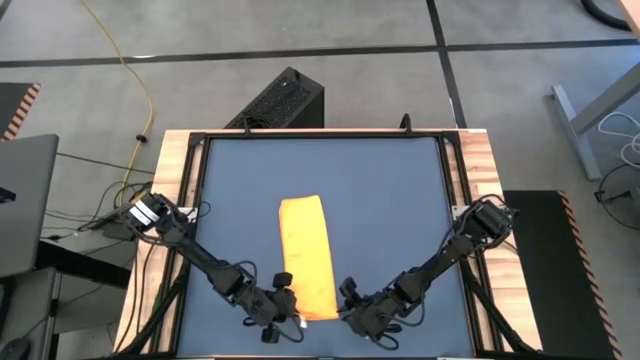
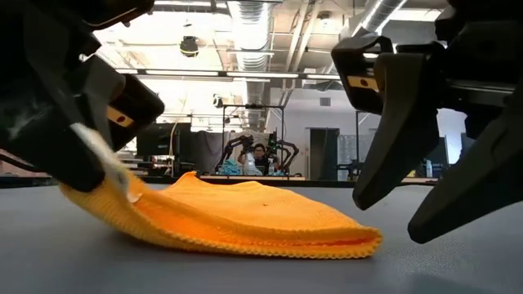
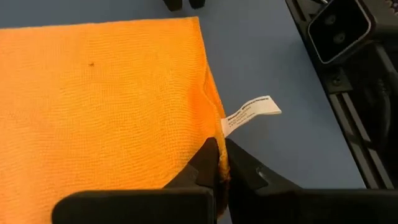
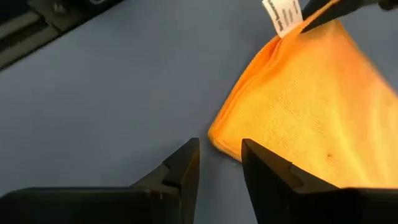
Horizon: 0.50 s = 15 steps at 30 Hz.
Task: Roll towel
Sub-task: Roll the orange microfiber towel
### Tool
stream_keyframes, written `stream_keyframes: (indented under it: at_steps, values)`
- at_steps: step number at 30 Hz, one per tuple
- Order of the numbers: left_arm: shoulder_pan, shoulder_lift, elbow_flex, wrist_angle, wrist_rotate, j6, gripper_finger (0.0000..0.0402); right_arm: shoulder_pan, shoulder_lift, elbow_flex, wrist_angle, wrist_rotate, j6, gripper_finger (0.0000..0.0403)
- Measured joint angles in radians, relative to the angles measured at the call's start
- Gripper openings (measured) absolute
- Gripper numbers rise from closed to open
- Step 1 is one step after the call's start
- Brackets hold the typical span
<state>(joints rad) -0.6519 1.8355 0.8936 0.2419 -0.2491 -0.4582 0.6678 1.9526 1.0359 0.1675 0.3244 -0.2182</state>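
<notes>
The yellow-orange towel point(image 1: 308, 255) lies folded into a long narrow strip on the blue-grey table top, running from the middle toward the near edge. Its white tag point(image 3: 252, 112) sticks out at the near left corner. My left gripper point(image 3: 217, 149) is shut on that corner and also shows in the high view point(image 1: 283, 312). My right gripper point(image 4: 219, 149) is open just off the towel's near right corner point(image 4: 217, 134), low over the table. I cannot tell whether it touches the cloth. My left gripper pinches the towel's side edge point(image 3: 214, 140) between its two fingers, right beside the white tag at the near left corner. The fingers come slanting from the far left. The held corner point(image 2: 90, 196) is raised a little off the table; the rest lies flat.
The table top point(image 1: 390, 200) has a raised black and wooden frame point(image 1: 470, 170) all round. A black box point(image 1: 283, 100) stands beyond the far edge. Bare table lies to either side of the towel and beyond its far end.
</notes>
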Motion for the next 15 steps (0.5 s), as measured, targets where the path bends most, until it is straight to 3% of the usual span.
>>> stream_keyframes:
  at_steps: [8,15]
  values:
    - [0.0,0.0,-0.006,0.001,-0.006,-0.013,0.0,-0.003,0.0,0.0,0.012,-0.001,-0.22,0.0143]
    - [0.0,0.0,-0.007,0.002,-0.006,-0.01,0.0,-0.027,0.0,0.0,0.014,-0.007,-0.29,0.0143]
